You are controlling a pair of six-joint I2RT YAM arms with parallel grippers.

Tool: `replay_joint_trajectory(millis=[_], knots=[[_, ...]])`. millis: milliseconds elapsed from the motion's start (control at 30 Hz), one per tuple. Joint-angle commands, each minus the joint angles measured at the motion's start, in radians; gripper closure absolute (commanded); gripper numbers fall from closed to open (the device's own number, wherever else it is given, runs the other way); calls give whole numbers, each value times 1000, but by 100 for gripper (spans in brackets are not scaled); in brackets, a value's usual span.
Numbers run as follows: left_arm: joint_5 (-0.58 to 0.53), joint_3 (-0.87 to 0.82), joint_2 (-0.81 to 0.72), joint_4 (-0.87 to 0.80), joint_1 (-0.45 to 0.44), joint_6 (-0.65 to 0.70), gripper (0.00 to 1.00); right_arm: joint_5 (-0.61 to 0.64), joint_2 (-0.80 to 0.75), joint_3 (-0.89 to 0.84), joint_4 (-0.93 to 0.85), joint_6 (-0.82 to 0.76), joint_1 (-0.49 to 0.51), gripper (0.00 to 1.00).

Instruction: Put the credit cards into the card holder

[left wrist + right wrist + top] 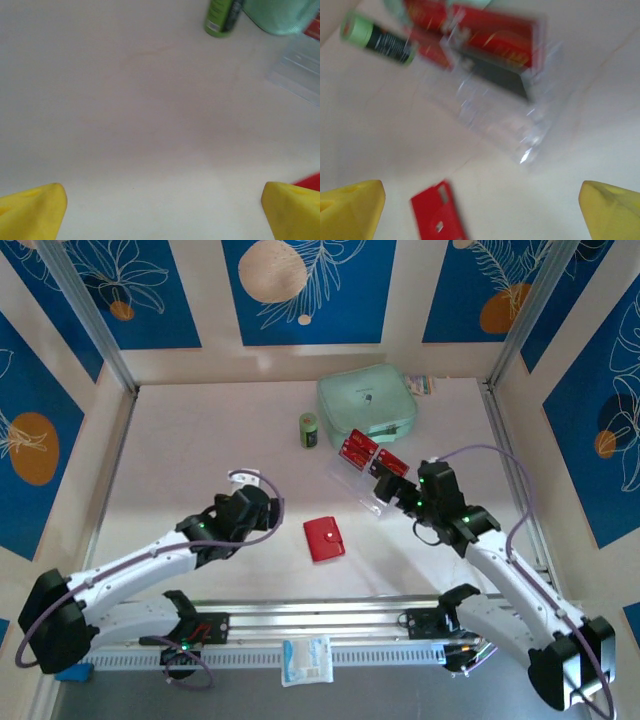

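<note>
Starting at the left side of the table [180, 440], the left gripper [252, 502] hangs over bare surface with its jaws spread wide and nothing between them. Its yellow fingertips [32, 212] sit at the lower corners of the wrist view.

The card holder [323, 538] lies folded shut and flat near the middle of the table, somewhat toward the near edge. It is between the two grippers and touches neither.

Toward the far edge, a green cylinder [308, 430] stands upright just beside a mint-green pouch [367, 405].

Right of centre, a clear tray [362, 480] lies in front of the pouch. The credit cards [357, 448] rest at its far end; two red ones are plain from above. The right wrist view, which is blurred, also shows a black card [502, 80] under the red.

The right gripper [388, 483] is over the near end of the tray, jaws wide apart and holding nothing. On the table between its fingertips [350, 210] lies a flat red piece [437, 215] with a small pale mark. It is the card holder.
</note>
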Motion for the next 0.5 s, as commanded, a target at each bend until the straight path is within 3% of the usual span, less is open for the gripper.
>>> replay_joint_trajectory(millis=[0,133,267,467], knots=[[-133,-19,-46,34,65,128,0,236,-68,-52,-14,-23,-54,1],[-130,-34,-67,67,181,250,0,339,-142,-132,118,-47,-134,1],[-127,-52,-64,122,270,329,0,401,-88,-117,130,-62,-232,1],[-109,-72,-55,155,370,290,0,329,72,-75,103,-7,-387,1]])
